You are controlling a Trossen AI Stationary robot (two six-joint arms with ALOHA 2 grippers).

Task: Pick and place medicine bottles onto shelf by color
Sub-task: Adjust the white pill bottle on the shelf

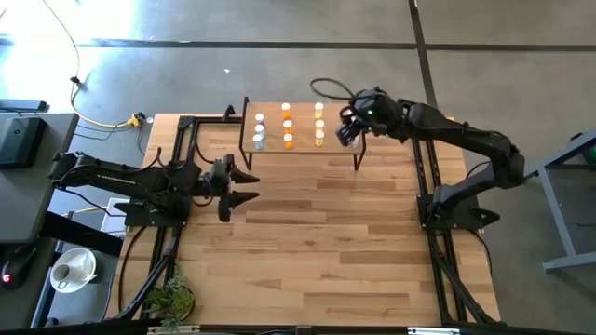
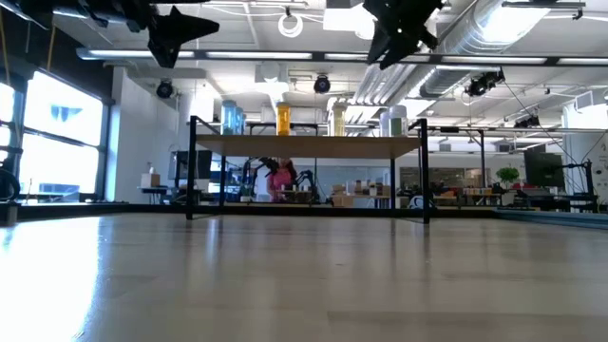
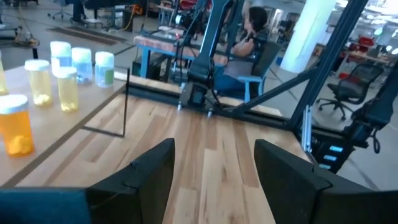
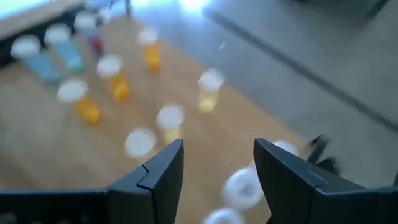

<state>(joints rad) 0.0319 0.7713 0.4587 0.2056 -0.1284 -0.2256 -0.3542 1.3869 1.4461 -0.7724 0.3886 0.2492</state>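
Note:
The shelf [image 1: 337, 149] stands at the table's far edge, with medicine bottles upright on its top in rows: pale blue [image 1: 259, 130], orange [image 1: 287, 128] and yellow [image 1: 318, 126]. In the low view they stand on the shelf top [image 2: 304, 144]. My right gripper [image 1: 346, 135] hovers open and empty above the shelf's right part; its wrist view looks down on several bottles [image 4: 168, 118] between and beyond its fingers [image 4: 217, 168]. My left gripper [image 1: 250, 186] hangs open and empty over the table, near the shelf's left front leg; orange [image 3: 15, 124] and yellow bottles [image 3: 66, 87] show beside it.
Black frame rails [image 1: 182, 177] run along the table's left and right sides. A plant [image 1: 172, 300] sits at the near left corner, and a cup [image 1: 67, 270] stands off the table. The near half of the tabletop [image 1: 317, 251] is bare wood. A seated person [image 3: 249, 31] shows beyond the table.

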